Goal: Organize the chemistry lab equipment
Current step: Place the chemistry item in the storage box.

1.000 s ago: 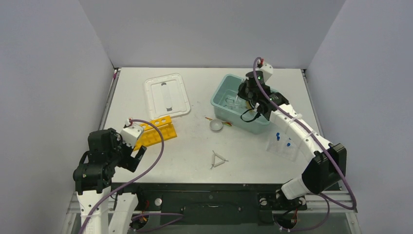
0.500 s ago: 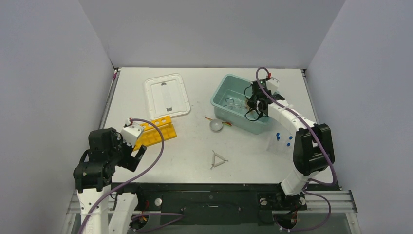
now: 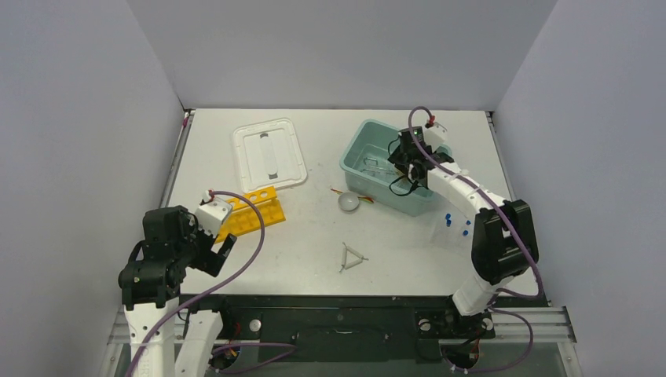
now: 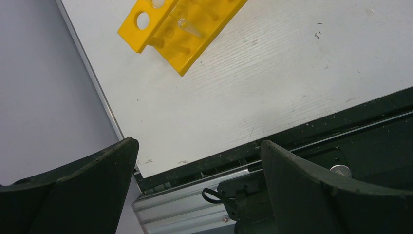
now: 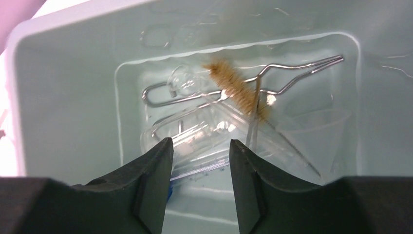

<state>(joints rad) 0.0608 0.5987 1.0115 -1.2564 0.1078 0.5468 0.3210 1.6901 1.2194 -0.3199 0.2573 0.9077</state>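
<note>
Nearest, at the tabletop's (image 3: 314,236) left edge: left fingers (image 4: 302,180) spread wide, gripping nothing; yellow rack (image 4: 180,24) just beyond. Mid-tabletop: wire triangle (image 3: 351,258), round dish (image 3: 349,202). Farthest: right fingers (image 5: 151,170) parted, unloaded, over teal tub (image 3: 357,157) holding brush (image 5: 238,92), tongs (image 5: 297,68), glass tubes (image 5: 195,131).
</note>
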